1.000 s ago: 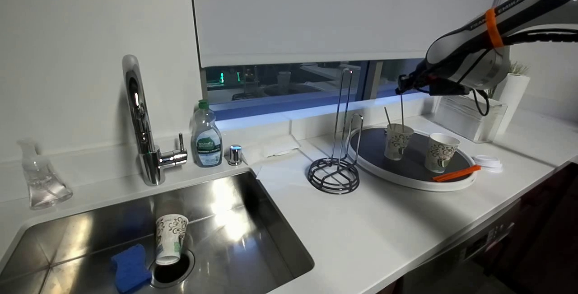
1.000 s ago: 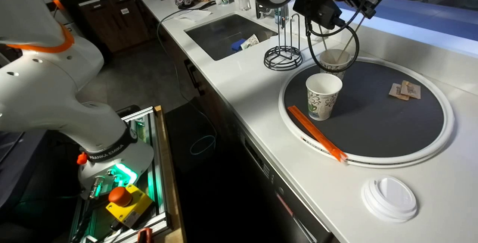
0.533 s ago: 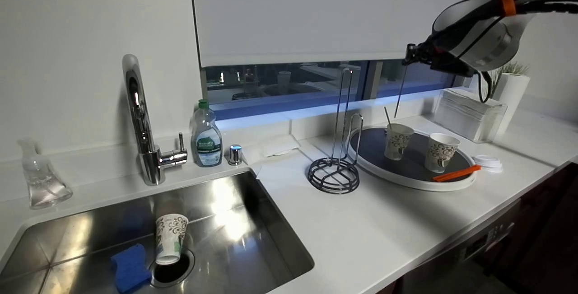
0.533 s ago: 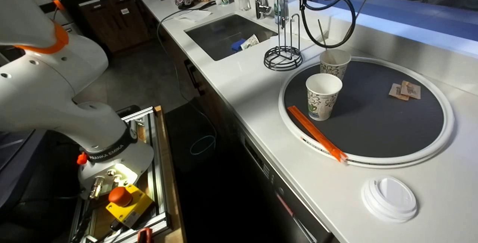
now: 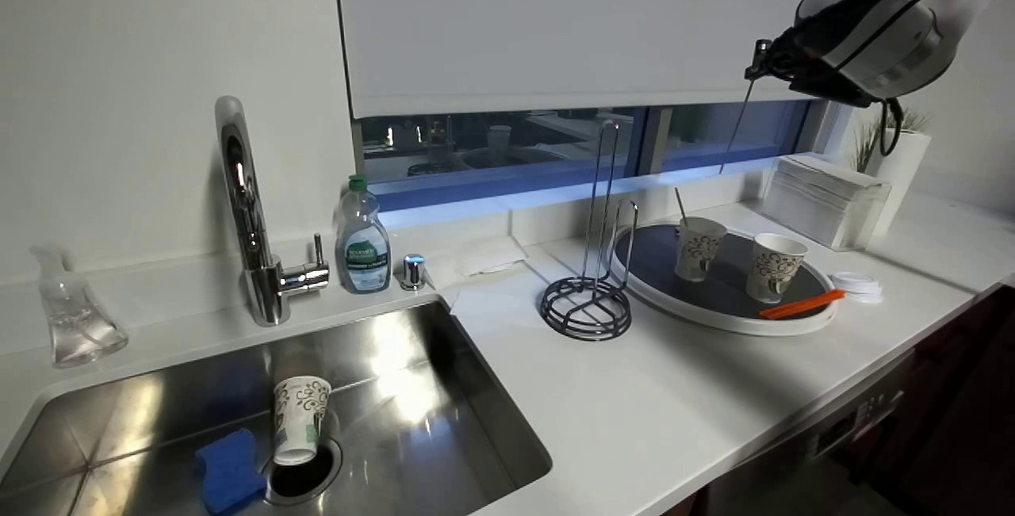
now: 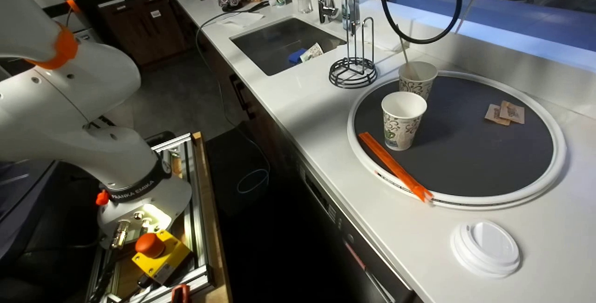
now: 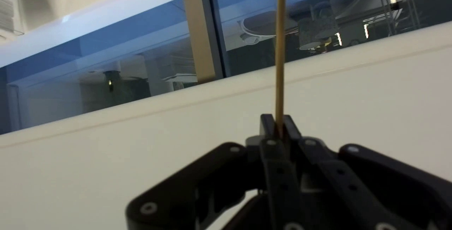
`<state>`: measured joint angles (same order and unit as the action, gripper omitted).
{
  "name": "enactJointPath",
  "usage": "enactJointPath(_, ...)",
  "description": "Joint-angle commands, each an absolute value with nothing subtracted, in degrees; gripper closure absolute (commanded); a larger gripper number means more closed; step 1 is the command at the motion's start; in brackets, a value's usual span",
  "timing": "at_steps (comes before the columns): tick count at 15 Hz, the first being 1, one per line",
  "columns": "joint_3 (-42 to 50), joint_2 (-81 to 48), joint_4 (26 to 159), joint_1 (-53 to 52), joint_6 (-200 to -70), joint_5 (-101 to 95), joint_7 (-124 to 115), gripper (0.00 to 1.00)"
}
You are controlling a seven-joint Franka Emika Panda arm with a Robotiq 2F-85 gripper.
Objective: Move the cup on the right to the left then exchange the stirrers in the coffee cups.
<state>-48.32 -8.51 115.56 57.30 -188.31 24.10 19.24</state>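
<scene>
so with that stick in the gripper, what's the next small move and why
I'd probably swing the gripper across until its stick hangs above the empty-looking cup on the tray. That stick is clear of both cups there, and the other cup already has another stick leaning in it, while the empty-looking one shows none.

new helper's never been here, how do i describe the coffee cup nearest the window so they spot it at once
On the counter, find the big round tray, dark with a white edge. The coffee cup stands upright on it, on the side nearer the window. Unlike the matching cup nearby, it has a thin stirrer leaning out.
</scene>
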Motion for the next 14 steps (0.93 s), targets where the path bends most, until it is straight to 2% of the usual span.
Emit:
enactJointPath(1, -55.31, -7.01, 116.64, 66.91, -183.47, 25.03, 22.9, 0.98)
enactJointPath(8, -67.56, -7.81, 116.82, 82.7, -171.11, 32.76, 37.89, 0.98)
enactJointPath(14, -69.05, -0.02, 120.27, 88.74, -161.48, 45.19, 41.49, 0.98)
